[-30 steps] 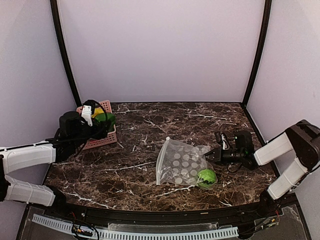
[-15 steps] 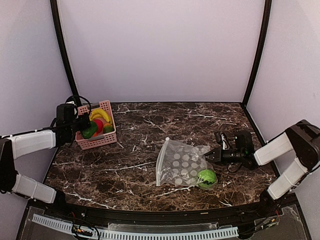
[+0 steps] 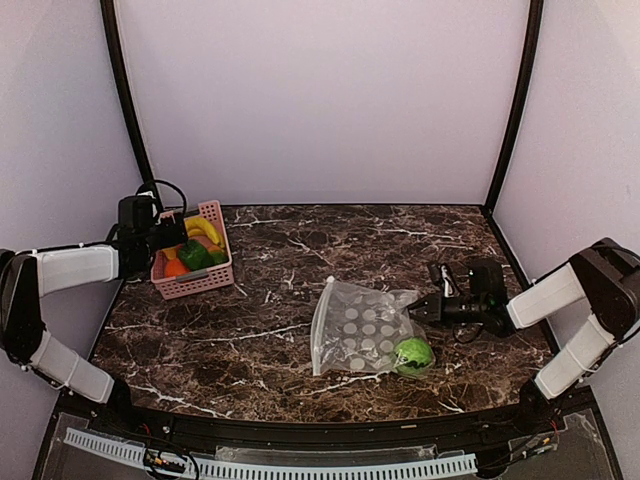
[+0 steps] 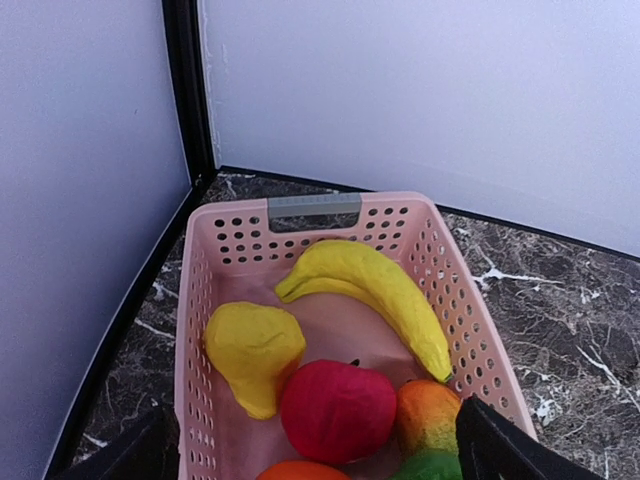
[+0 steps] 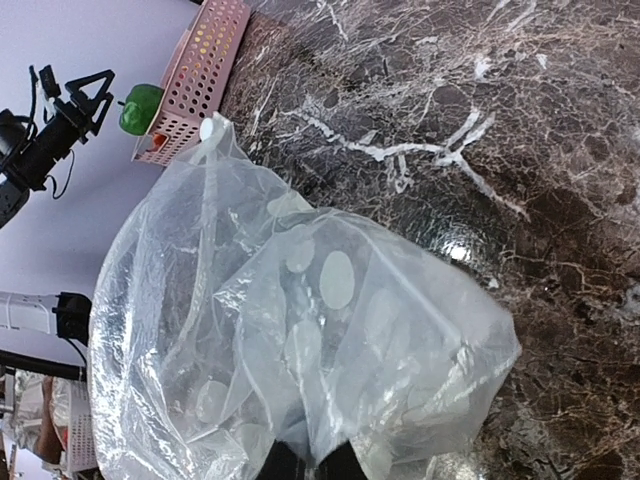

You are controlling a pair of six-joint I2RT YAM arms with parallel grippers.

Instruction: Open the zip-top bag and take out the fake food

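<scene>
The zip-top bag (image 3: 362, 333) lies crumpled on the marble table right of centre. A bright green ball (image 3: 412, 354) sits inside its near right corner. My right gripper (image 3: 412, 310) is shut on the bag's right edge; in the right wrist view the bag (image 5: 300, 330) fills the frame above the closed gripper (image 5: 312, 466). My left gripper (image 3: 165, 236) is open and empty over the left end of the pink basket (image 3: 202, 284). The left wrist view shows a yellow banana (image 4: 375, 292), a yellow piece (image 4: 250, 350), a pink-red ball (image 4: 338, 410) and an orange-green piece (image 4: 428, 418) in the basket.
The pink basket (image 4: 315, 207) stands in the far left corner against the side wall. Dark frame posts rise at both back corners. A green piece (image 3: 193, 254) lies in the basket. The right wrist view shows the basket (image 5: 205, 60) far off.
My left gripper let the green piece go into the basket and drew back left. The right gripper and bag have barely moved.
</scene>
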